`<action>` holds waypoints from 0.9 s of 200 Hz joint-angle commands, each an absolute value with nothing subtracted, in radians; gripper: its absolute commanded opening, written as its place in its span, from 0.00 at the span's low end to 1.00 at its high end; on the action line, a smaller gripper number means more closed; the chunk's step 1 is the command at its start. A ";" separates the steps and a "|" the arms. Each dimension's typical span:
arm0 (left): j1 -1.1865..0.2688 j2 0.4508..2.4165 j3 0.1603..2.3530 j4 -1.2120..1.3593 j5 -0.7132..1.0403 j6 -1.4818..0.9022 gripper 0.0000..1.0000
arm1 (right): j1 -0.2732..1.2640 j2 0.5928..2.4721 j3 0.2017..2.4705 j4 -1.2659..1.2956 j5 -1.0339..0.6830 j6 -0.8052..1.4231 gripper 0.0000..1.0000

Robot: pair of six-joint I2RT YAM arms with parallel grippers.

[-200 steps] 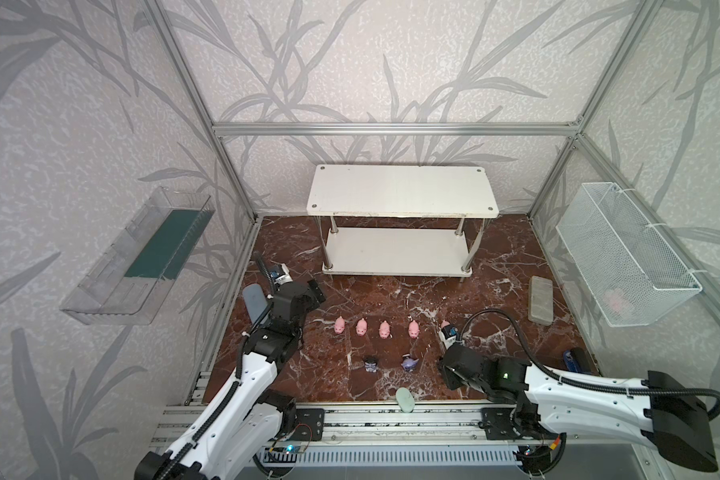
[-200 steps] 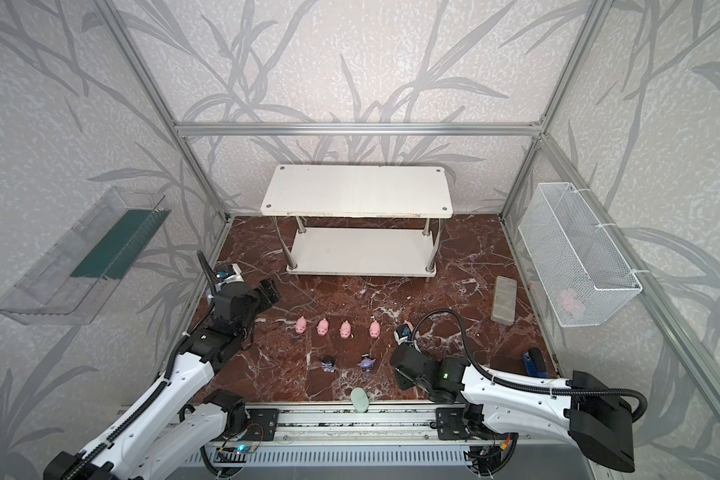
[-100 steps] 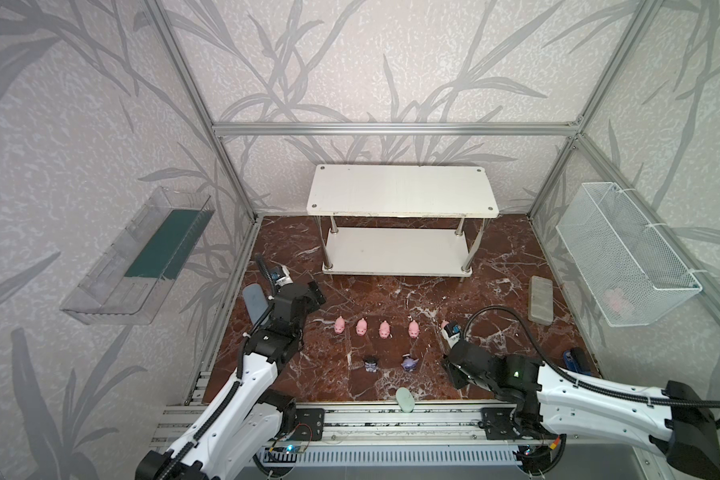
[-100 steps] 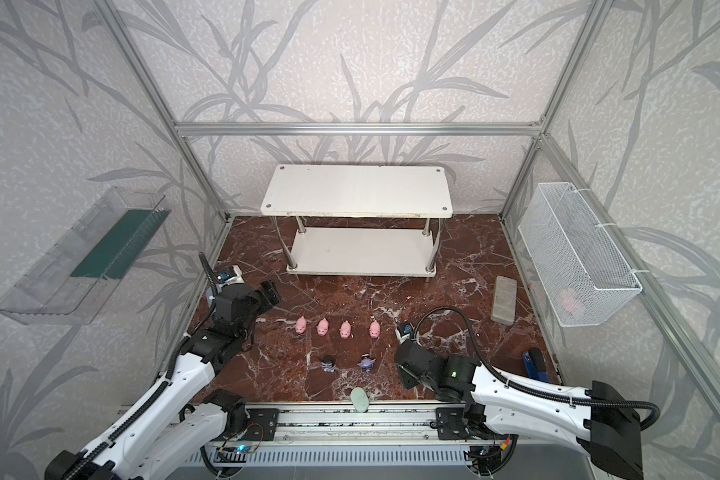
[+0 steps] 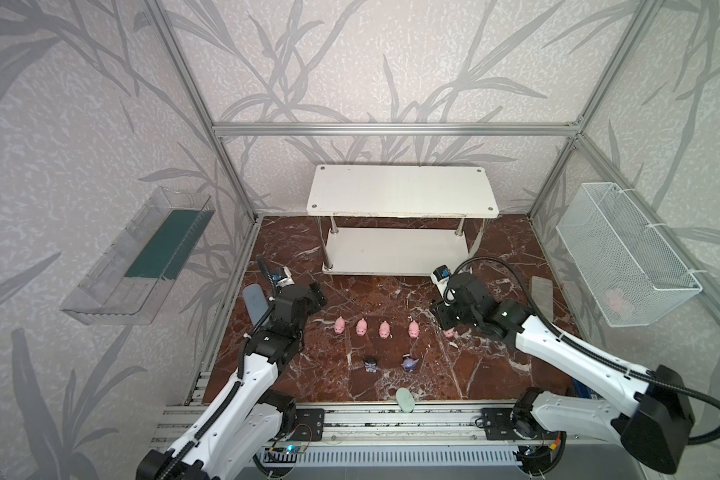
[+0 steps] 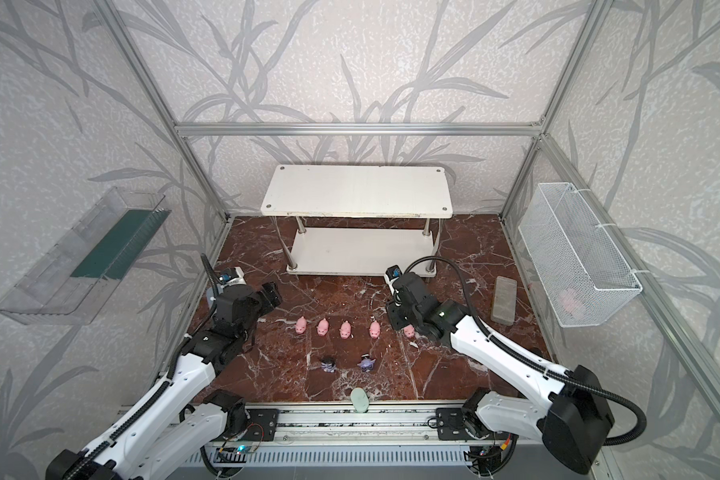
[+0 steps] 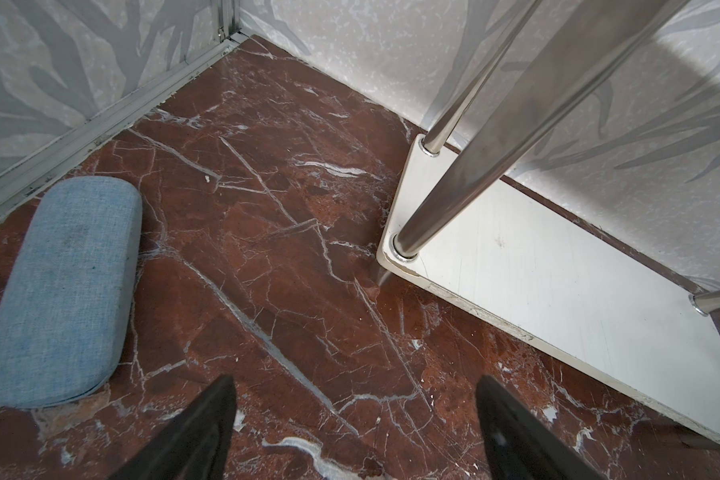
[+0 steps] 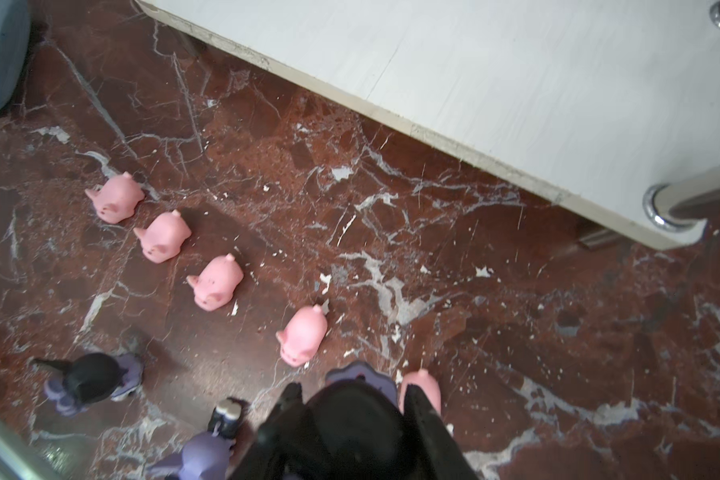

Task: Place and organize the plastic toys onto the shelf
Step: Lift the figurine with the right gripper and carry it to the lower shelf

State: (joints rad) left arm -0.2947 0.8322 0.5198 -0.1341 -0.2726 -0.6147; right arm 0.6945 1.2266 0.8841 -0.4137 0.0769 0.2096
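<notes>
- The right gripper (image 8: 352, 388) was clenched on a tiny black-and-purple plastic figurine with pointed ears (image 8: 354, 419); its black fingers (image 8: 425, 419) pressed the toy from both sides, well clear of the red-brown marble floor (image 5: 433, 374).
- A tiny pink plastic pig (image 5: 449, 332) stood on the floor below that gripper, clear of its fingers.
- Four more pink pigs stood in a straight row to the left of it, apart from one another, in both top views.
- Nearer the front rail, a dark figurine (image 5: 371, 364) and a paler purple figurine (image 5: 409, 363) stood side by side on the floor, apart.
- The white two-tier rectangular shelf with silver metal posts (image 5: 402, 191) stood against the back wall, well apart from the row of pigs.
- The left gripper (image 7: 354, 382) was released, its fingers spread wide over bare floor; it hung between the grey-blue oblong fabric pad (image 7: 63, 291) and the near corner of the shelf's lower board.
- A pale green oval piece (image 5: 405, 400) lay at the floor's front edge.
</notes>
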 commanded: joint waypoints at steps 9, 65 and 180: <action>-0.300 0.833 0.514 -0.119 -0.257 -0.624 0.88 | 0.620 1.347 0.969 -0.306 0.029 0.103 0.33; -0.299 0.837 0.502 -0.113 -0.238 -0.629 0.88 | 0.488 1.518 1.058 -0.253 0.015 0.047 0.31; -0.299 0.877 0.510 -0.096 -0.218 -0.628 0.88 | 0.391 1.701 1.208 -0.212 -0.026 0.026 0.31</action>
State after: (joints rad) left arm -0.2947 0.8742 0.5129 -0.1112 -0.2153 -0.6209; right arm 0.4091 1.6722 1.1690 -0.2379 -0.0135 0.0334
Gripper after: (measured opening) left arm 0.881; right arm 0.383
